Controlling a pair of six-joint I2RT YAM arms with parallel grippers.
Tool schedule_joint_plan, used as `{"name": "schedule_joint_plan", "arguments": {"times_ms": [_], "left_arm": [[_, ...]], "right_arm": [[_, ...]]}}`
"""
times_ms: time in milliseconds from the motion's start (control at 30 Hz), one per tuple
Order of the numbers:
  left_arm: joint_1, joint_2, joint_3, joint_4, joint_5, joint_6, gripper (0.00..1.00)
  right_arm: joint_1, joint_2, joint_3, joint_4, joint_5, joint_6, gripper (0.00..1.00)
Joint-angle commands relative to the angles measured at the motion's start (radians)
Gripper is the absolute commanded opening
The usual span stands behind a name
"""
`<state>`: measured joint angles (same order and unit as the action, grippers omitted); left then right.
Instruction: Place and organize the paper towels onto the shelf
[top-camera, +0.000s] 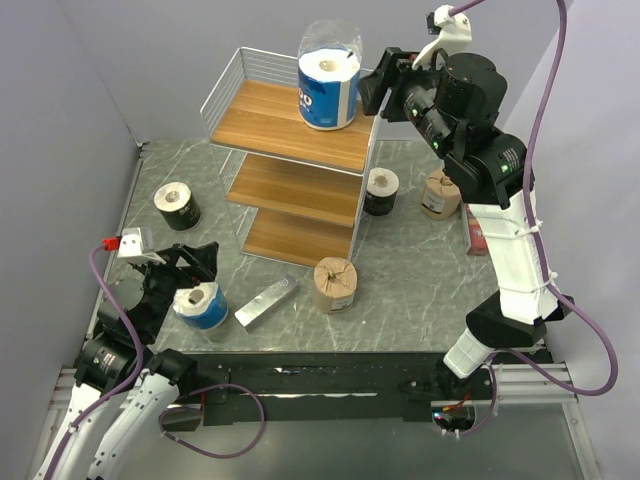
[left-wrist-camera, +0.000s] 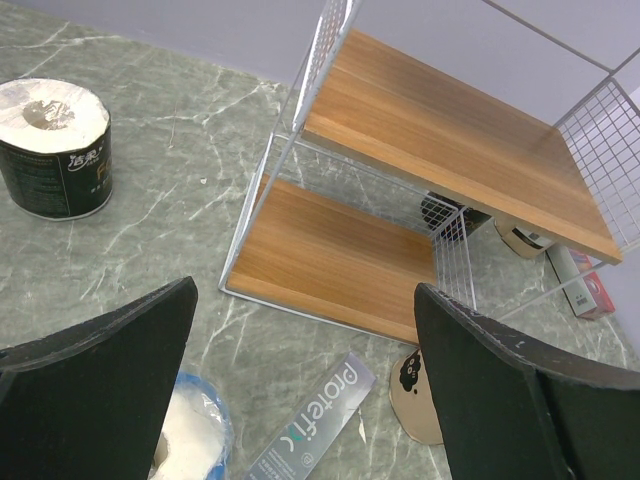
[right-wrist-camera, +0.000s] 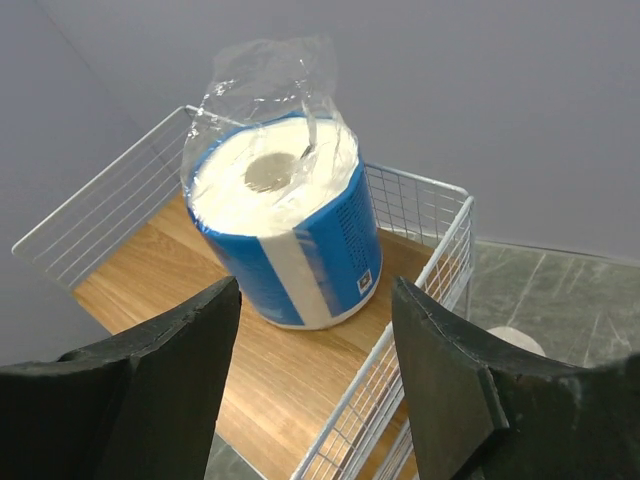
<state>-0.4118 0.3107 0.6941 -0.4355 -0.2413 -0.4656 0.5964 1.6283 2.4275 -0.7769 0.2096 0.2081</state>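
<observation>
The shelf (top-camera: 290, 125) stands at the back centre. One blue paper towel roll (top-camera: 328, 88) stands upright on its top board near the right rim. My right gripper (top-camera: 385, 85) is open and empty just right of it; in the right wrist view the roll (right-wrist-camera: 290, 230) sits beyond my gripper (right-wrist-camera: 315, 290), apart from both fingers. My left gripper (top-camera: 185, 270) is open and empty beside the second blue roll (top-camera: 201, 305) on the table; that roll (left-wrist-camera: 190, 440) is partly hidden by one finger. On the table stand two black rolls (top-camera: 177, 205) (top-camera: 381, 191) and two brown rolls (top-camera: 335, 285) (top-camera: 440, 193).
A flat silver bar (top-camera: 266, 302) lies between the blue roll and the front brown roll. A slim red box (top-camera: 478, 235) lies by the right arm. The shelf's middle and bottom boards hold nothing. A grey wall runs along the left.
</observation>
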Motion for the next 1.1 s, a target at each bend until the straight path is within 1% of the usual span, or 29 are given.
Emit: {"name": "schedule_joint_plan", "arguments": {"times_ms": [0,167,300,400,467,500,567,600,667,700,733,767,800,833,867,900,933,967,1000,1067], "left_arm": [[-0.001,-0.005,0.027,0.007,0.002,-0.005,0.96],[-0.001,-0.002,0.028,0.007,0.002,-0.007,0.97],[-0.001,-0.001,0.028,0.006,-0.003,-0.008,0.96],[-0.001,-0.005,0.036,-0.002,-0.004,-0.008,0.96],[0.001,-0.005,0.051,0.012,0.046,0.007,0.96],[-0.001,0.001,0.061,0.003,0.057,0.015,0.97],[-0.001,0.017,0.116,-0.047,0.066,-0.001,0.96],[-0.001,0.024,0.134,-0.067,0.056,-0.037,0.96],[-0.001,0.04,0.182,-0.117,-0.037,-0.103,0.96],[-0.001,0.047,0.194,-0.171,-0.08,-0.184,0.97],[-0.001,0.054,0.214,-0.198,-0.117,-0.223,0.96],[-0.001,0.077,0.226,-0.23,-0.197,-0.255,0.96],[-0.001,0.094,0.24,-0.32,-0.234,-0.319,0.97],[-0.001,0.116,0.275,-0.366,-0.278,-0.352,0.97],[-0.001,0.158,0.294,-0.421,-0.336,-0.416,0.97],[-0.001,0.178,0.324,-0.465,-0.363,-0.448,0.97],[-0.001,0.198,0.332,-0.536,-0.375,-0.478,0.97],[-0.001,0.224,0.337,-0.56,-0.374,-0.523,0.96],[-0.001,0.235,0.337,-0.577,-0.368,-0.547,0.96],[-0.001,0.251,0.323,-0.611,-0.348,-0.609,0.96]], "right_arm": [[0.005,-0.027,0.035,0.05,0.016,0.002,0.69],[0.016,-0.057,0.016,0.054,0.011,-0.018,0.69],[0.043,-0.111,-0.073,0.077,0.019,-0.052,0.69],[0.072,-0.142,-0.105,0.058,0.031,-0.087,0.69],[0.088,-0.172,-0.125,0.038,0.036,-0.105,0.7],[0.094,-0.188,-0.161,0.021,0.031,-0.104,0.7],[0.106,-0.255,-0.226,0.019,0.018,-0.096,0.7],[0.109,-0.316,-0.307,0.03,-0.005,-0.092,0.7],[0.121,-0.379,-0.395,0.036,-0.019,-0.076,0.7],[0.125,-0.442,-0.477,0.033,-0.021,-0.067,0.7],[0.126,-0.477,-0.52,0.034,-0.024,-0.046,0.7],[0.129,-0.513,-0.568,0.041,-0.019,-0.032,0.7],[0.132,-0.589,-0.667,0.051,-0.018,-0.018,0.7],[0.132,-0.628,-0.72,0.077,-0.027,0.008,0.7],[0.134,-0.666,-0.77,0.094,-0.033,0.02,0.7],[0.134,-0.735,-0.86,0.105,-0.036,0.031,0.7],[0.134,-0.767,-0.901,0.119,-0.035,0.054,0.7],[0.132,-0.798,-0.971,0.123,-0.038,0.062,0.7],[0.134,-0.85,-1.004,0.125,-0.038,0.074,0.7],[0.134,-0.893,-1.091,0.137,-0.038,0.079,0.7]]}}
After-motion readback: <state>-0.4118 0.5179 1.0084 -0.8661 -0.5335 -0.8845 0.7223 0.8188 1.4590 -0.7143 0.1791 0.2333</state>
